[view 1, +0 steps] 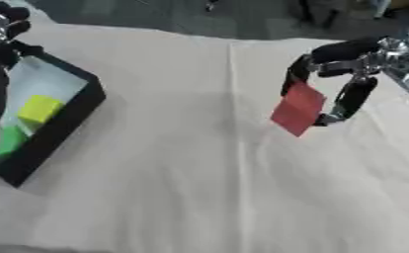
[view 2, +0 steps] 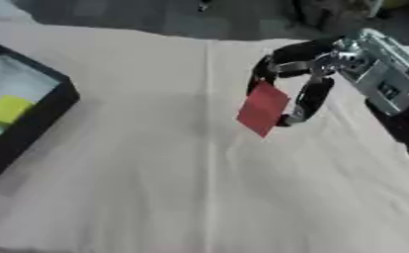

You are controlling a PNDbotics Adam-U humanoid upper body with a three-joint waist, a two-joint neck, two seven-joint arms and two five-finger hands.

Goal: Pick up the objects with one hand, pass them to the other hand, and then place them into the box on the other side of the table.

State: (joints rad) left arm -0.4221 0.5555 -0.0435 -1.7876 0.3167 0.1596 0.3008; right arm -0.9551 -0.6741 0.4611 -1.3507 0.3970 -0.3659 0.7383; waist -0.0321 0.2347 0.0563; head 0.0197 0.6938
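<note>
Up at about two o'clock over the table we see our right hand [view 1: 342, 84] reaching in from the upper right corner, its black fingers [view 1: 353, 99] and thumb curled into a pinch on a red block [view 1: 298, 108]. That block hangs tilted, one corner pointing down, lifted off the cloth — a soft shadow lies on the fabric near it. In the right eye view the silver wrist housing behind the hand shows plainly, running off toward the right edge.

Over at nine o'clock sits a black box [view 1: 65, 123] with a pale floor, set askew on the table. Inside it we can pick out a yellow block [view 1: 39, 108] and, just beside it toward the near end, a green block [view 1: 9, 139]; whether the two touch we cannot tell.

Our left hand [view 1: 2, 24] shows from the top left corner, at about ten o'clock, down the left edge beside the box — dark shapes with a bit of silver, partly cut off by the frame. We cannot tell how its fingers stand.

A beige tablecloth [view 1: 199, 197] covers the table, with a crease running from twelve to six o'clock through the middle. The red block is well apart from the box, on the opposite side of that crease.
</note>
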